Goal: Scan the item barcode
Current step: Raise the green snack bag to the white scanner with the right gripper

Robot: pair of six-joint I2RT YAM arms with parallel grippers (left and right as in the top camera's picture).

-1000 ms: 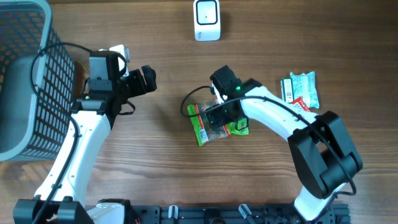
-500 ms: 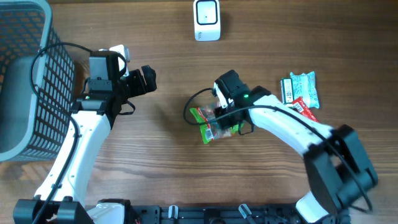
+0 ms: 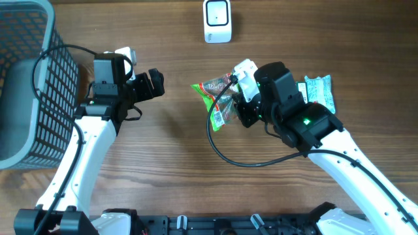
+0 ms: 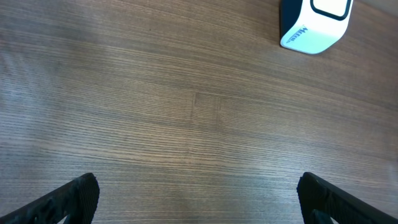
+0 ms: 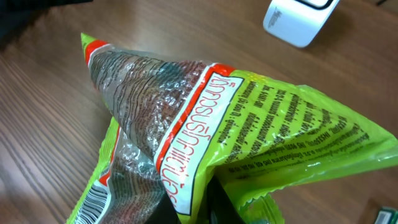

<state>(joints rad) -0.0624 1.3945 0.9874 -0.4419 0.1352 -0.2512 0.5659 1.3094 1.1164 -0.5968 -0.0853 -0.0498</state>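
— What are the right jaws doing?
— Pinched shut on the crinkly green plastic snack bag [image 3: 219,98], up off the brown wooden tabletop [image 3: 170,163]. The left jaws gape wide, holding nothing.
— Where's the small white box scanner [image 3: 217,21]?
— Twelve o'clock from the bag. The bag runs eleven to five, barcode [image 5: 92,200] at five.

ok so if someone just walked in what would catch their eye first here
The bright green snack packet pinched in the right gripper near the middle of the table stands out most, and it fills the right wrist view. Next come the white scanner at the far edge beyond the packet and the big grey mesh basket at the left. The left gripper hangs open with nothing in it.
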